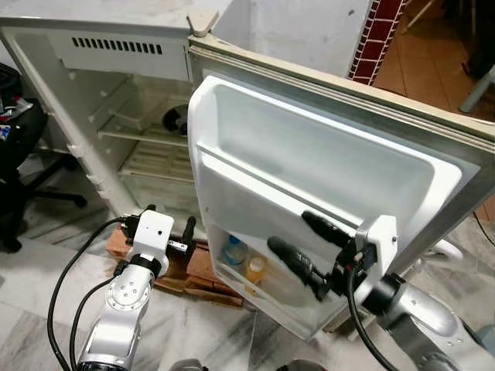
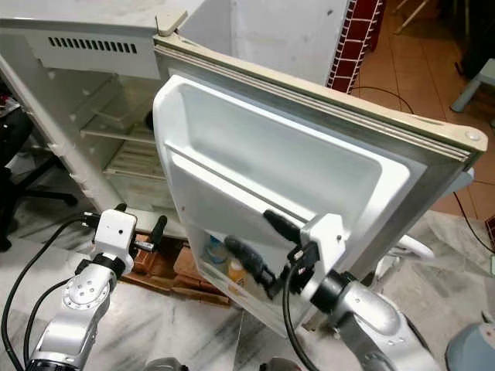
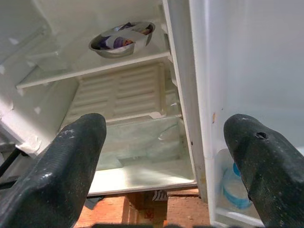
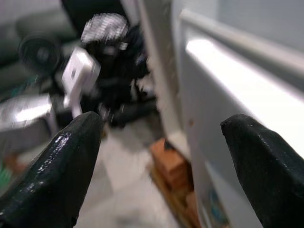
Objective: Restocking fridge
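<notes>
Standing open on a base of red bricks, a white fridge shows a nearly bare interior: white ribbed shelves and a vent grille along the top. On an upper shelf inside the fridge sits a metal bowl with something dark in it. The fridge's door swings out from its hinge side, the moulded white inner lining facing the robot. In the door's lowest pocket stand a clear bottle with a blue cap and, just beside it, a bottle of orange liquid. The right gripper hovers close in front of the door, near that pocket, its two black fingers spread apart and empty. The left gripper sits low before the fridge's open compartment, fingers also spread wide, holding nothing. A black office chair stands beside the fridge, opposite the door.
</notes>
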Robot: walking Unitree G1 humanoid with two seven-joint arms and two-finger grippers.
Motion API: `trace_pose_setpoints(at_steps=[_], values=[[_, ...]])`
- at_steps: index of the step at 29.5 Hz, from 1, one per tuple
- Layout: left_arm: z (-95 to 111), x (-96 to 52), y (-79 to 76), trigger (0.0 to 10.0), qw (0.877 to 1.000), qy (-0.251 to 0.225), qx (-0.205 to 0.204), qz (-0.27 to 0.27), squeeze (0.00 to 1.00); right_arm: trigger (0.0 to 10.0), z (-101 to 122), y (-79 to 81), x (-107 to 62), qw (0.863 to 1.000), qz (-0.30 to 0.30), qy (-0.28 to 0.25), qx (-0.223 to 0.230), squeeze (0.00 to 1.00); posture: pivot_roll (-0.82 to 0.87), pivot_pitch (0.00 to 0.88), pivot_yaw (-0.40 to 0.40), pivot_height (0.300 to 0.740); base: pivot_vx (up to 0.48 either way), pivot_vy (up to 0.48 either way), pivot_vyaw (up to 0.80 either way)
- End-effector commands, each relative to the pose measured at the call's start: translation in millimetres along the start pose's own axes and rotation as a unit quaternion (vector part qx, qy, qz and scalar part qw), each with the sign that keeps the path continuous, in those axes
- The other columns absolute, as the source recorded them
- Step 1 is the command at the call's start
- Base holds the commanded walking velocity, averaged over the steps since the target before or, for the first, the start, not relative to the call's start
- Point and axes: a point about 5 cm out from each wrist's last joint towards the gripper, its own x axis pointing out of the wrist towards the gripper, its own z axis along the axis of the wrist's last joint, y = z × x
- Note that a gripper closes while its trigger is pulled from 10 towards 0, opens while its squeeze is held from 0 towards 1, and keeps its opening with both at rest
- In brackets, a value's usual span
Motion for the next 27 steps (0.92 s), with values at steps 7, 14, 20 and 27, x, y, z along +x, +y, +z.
trace_pose_setpoints(at_steps=[7, 14, 20, 27], values=[[-2, 0.1, -0.7, 10.0, 1.0, 0.002, 0.006, -0.007, 0.0, 10.0, -14, 5.3, -14.7, 0.994, 0.075, 0.073, 0.028, 0.0, 0.0, 0.019, 0.026, 0.74, 0.0, 0.0, 0.0], [-1, -0.2, 0.0, 10.0, 1.0, -0.001, 0.015, -0.009, 0.0, 10.0, -25, -24.2, -26.3, 0.997, -0.046, 0.068, 0.002, 0.0, 0.0, 0.022, 0.027, 0.74, 0.0, 0.0, 0.0], [-2, 0.0, 0.4, 10.0, 1.0, 0.003, 0.012, -0.005, 0.0, 10.0, -41, -14.4, -29.2, 0.995, -0.028, 0.088, 0.024, 0.0, 0.01, 0.021, 0.026, 0.74, 0.0, -0.341, 0.0], [-3, 0.7, 2.0, 10.0, 1.0, 0.013, 0.011, 0.011, 0.0, 10.0, -48, -17.2, -28.9, 0.995, -0.026, 0.096, 0.027, 0.0, 0.01, 0.021, 0.025, 0.74, -0.074, -0.427, 0.0]])
